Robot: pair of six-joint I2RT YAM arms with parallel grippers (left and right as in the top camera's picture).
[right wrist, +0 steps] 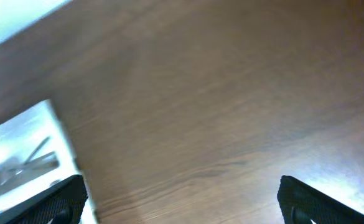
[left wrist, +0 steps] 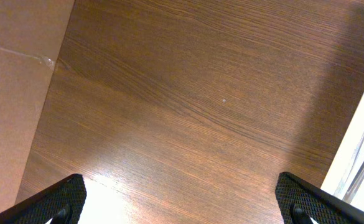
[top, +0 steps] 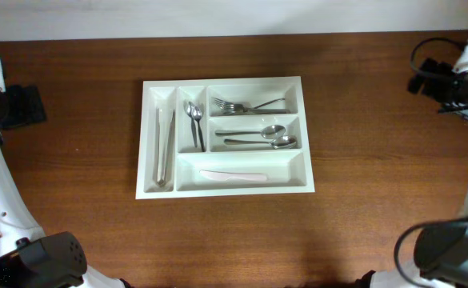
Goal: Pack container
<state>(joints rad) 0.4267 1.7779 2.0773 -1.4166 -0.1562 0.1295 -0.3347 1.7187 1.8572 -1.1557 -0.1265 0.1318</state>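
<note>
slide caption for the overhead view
White cutlery tray on a wooden table, holding forks, spoons, tongs and a white knife.

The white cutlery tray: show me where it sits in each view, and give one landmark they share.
Overhead: the tray lies in the centre of the picture.
Left wrist: a white strip at the right edge, probably the tray.
Right wrist: the tray is at the lower left edge, blurred.
Shared landmark: the brown wooden table.
</note>
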